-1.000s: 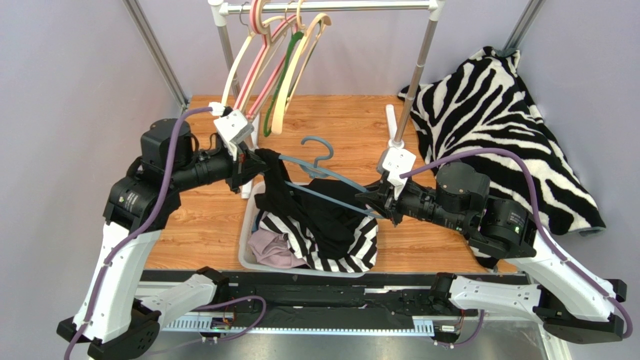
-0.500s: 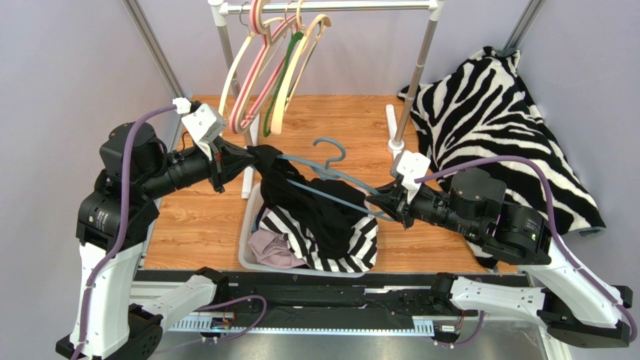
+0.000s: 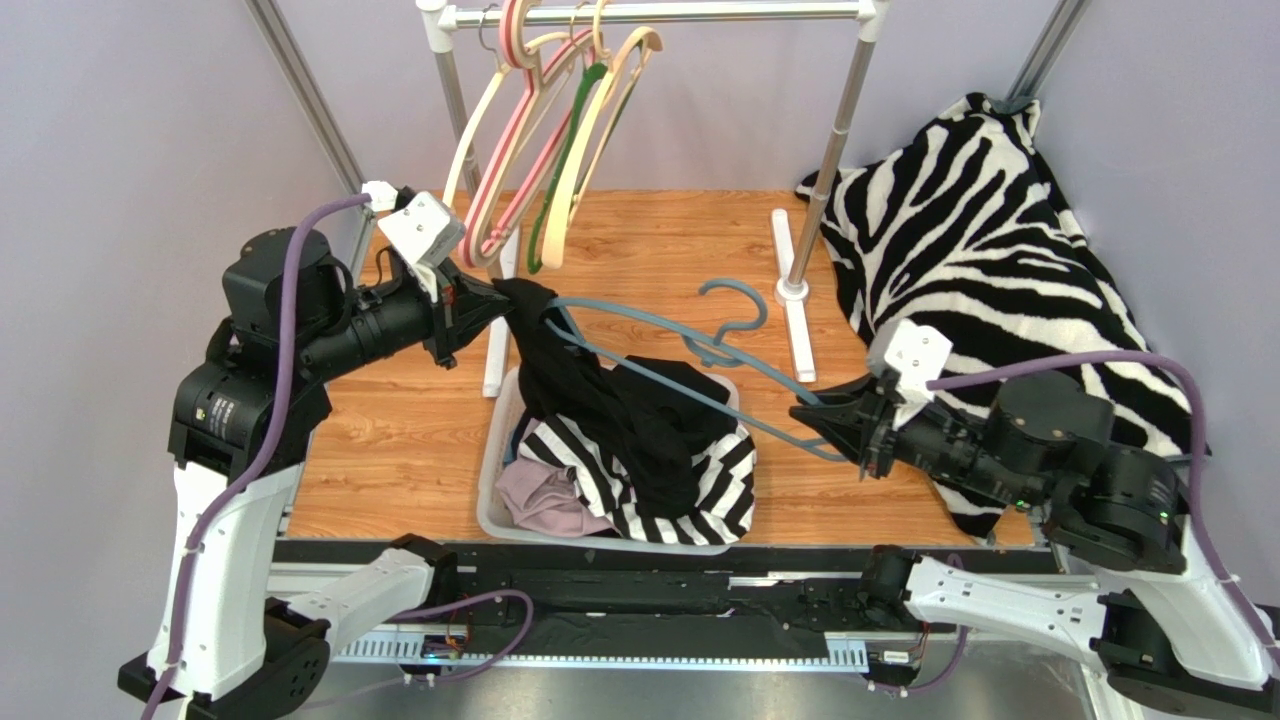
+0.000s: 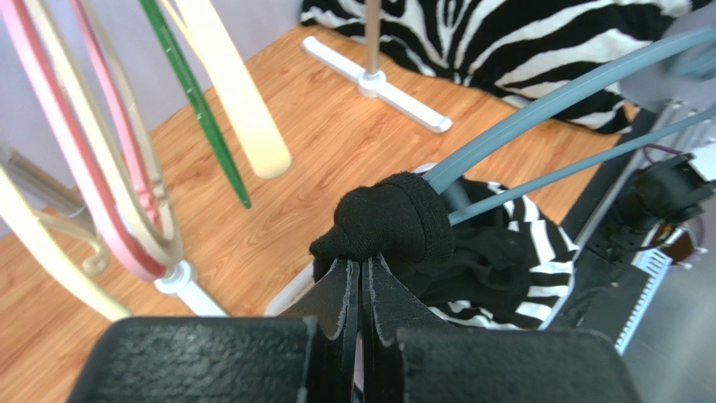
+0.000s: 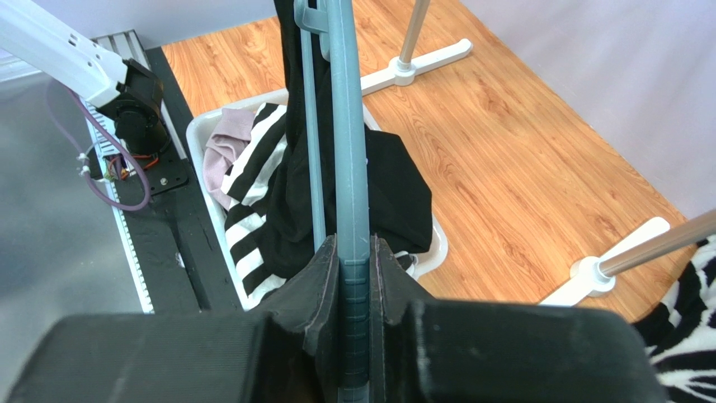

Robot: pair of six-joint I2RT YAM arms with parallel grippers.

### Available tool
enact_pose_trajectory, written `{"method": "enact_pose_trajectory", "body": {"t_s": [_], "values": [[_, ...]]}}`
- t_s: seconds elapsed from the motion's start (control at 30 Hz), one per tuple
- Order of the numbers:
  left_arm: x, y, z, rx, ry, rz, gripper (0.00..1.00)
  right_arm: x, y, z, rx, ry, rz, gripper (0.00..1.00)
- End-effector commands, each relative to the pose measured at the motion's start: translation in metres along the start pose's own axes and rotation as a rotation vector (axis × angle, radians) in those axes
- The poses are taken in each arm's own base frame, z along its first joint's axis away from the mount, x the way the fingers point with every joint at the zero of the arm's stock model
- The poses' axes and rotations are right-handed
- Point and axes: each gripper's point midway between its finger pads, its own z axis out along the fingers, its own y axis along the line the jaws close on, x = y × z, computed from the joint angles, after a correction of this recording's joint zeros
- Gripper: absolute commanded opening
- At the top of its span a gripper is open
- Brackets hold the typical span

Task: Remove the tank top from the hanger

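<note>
Top external view: at frame centre, the black tank top (image 3: 639, 435) drapes from a blue hanger (image 3: 624, 312) into a basket (image 3: 495, 495). The left gripper (image 3: 493, 308) pinches its strap; the right gripper (image 3: 819, 408) clamps the hanger's end. The strap could snag on the hanger tip and twist the hanger loose.

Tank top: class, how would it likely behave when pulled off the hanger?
Probably floppy: the tank top sags off the hanger into the bin. Likely light and bunchable: the left hand pinches a wad of it.
</note>
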Motion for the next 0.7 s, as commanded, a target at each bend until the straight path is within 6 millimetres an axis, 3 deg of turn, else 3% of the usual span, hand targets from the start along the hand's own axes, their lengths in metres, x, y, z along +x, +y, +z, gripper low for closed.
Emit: {"method": "enact_pose_trajectory", "body": {"t_s": [0.0,0.23,0.37,0.57,0.67], "values": [[0.006,0.018,-0.006,-0.107,0.014,0.035,0.0,-0.014,-0.008,-0.032,0.037,-0.034,0.02,0.0],[0.028,0.01,0.004,-0.042,0.061,0.006,0.0,-0.03,-0.016,-0.064,0.065,-0.079,0.026,0.0],[0.048,-0.014,0.013,0.095,0.109,-0.036,0.0,-0.031,-0.02,-0.069,0.085,-0.082,0.027,0.0],[0.097,-0.064,0.024,0.365,0.226,-0.087,0.0,-0.039,-0.043,-0.074,0.218,-0.075,0.041,0.0],[0.11,-0.073,0.034,0.411,0.274,-0.033,0.0,-0.046,-0.062,-0.074,0.328,-0.058,0.071,0.0]]}}
